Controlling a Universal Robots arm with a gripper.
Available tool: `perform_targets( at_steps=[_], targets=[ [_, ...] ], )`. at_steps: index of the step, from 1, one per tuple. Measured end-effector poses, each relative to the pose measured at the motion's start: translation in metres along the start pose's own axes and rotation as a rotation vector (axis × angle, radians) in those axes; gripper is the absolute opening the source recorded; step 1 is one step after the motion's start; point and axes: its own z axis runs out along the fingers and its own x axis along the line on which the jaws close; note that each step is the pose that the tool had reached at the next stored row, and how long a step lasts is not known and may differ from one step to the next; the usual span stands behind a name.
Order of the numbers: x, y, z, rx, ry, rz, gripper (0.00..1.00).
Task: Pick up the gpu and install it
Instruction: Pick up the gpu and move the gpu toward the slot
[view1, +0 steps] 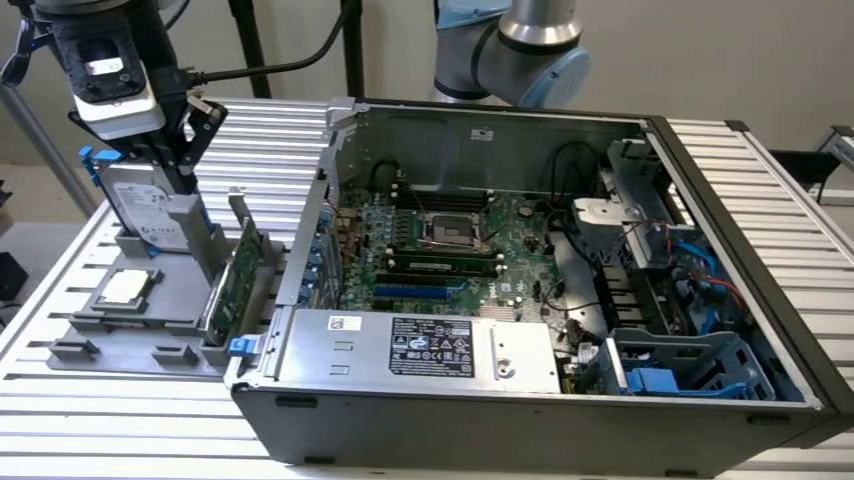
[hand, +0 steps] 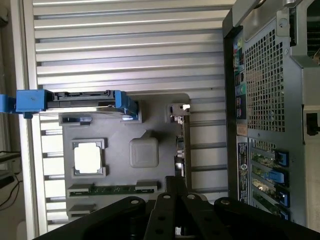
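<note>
exterior view: gpu (view1: 242, 285) on edge, long axis along case (view1: 534, 425) side; jaws (hand: 175, 182) clenched, empty

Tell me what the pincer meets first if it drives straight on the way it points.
Likely the top edge of the gpu, standing upright in the gray holder below the pincer. Depth is unclear, though; the hard drive beside it stands close to that line.

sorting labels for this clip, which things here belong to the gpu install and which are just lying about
Part of the job:
gpu, standing on edge in the gray fixture
open computer case
motherboard inside it

Just lying about:
hard drive in a blue frame
cpu
ram stick
</note>
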Motion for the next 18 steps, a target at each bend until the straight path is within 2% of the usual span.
perform_targets(
  at_steps=[5,9,10,11,13,14,18],
  targets=[
    [0.0,0.0,0.0,0.0,-0.0001,0.0,0.12],
    [0.0,0.0,0.0,0.0,0.0,0.0,0.36],
    [0.0,0.0,0.0,0.0,-0.0001,0.0,0.36],
    [0.0,0.0,0.0,0.0001,0.0,0.0,0.42],
    [0.0,0.0,0.0,0.0001,0.0,0.0,0.42],
    [0.0,0.0,0.0002,0.0001,0.0001,0.0,0.48],
    [-0.0002,-0.0011,0.0058,0.0001,0.0,0.0,0.48]
  ],
)
